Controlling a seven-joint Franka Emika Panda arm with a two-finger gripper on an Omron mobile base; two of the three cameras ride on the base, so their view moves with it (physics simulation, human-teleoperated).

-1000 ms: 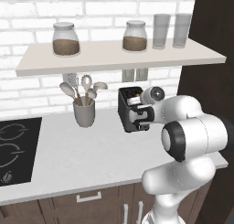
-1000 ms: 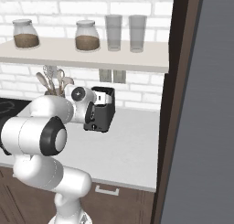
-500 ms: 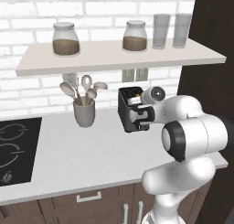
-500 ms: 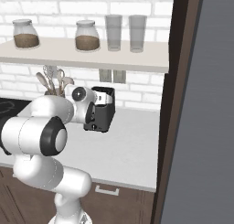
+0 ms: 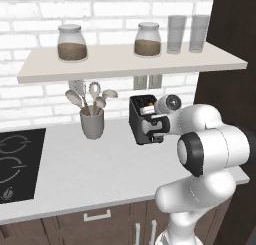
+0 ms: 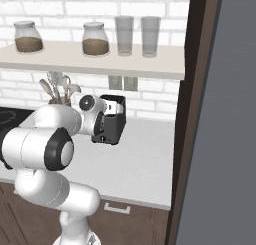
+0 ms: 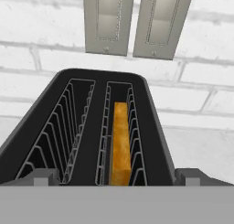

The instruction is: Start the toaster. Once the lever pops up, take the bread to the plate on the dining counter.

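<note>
The dark grey toaster [image 5: 140,116] stands on the white worktop by the brick wall. In the hand view I look down into its two slots [image 7: 82,127]. The bread [image 7: 120,143] stands sunk in the right slot, with its golden crust edge showing. My gripper [image 7: 117,178] is open, one fingertip [image 7: 45,177] on each side of the toaster's near end. From the base, my hand [image 5: 156,125] sits against the toaster's narrow end face [image 6: 106,129]. The lever is hidden behind the hand. The plate and the dining counter are out of view.
A grey utensil cup [image 5: 92,123] stands left of the toaster and a black hob [image 5: 15,159] further left. A shelf [image 5: 130,59] with jars and glasses hangs overhead. Two wall outlets [image 7: 132,22] sit behind the toaster. A tall dark cabinet [image 6: 200,114] bounds the right.
</note>
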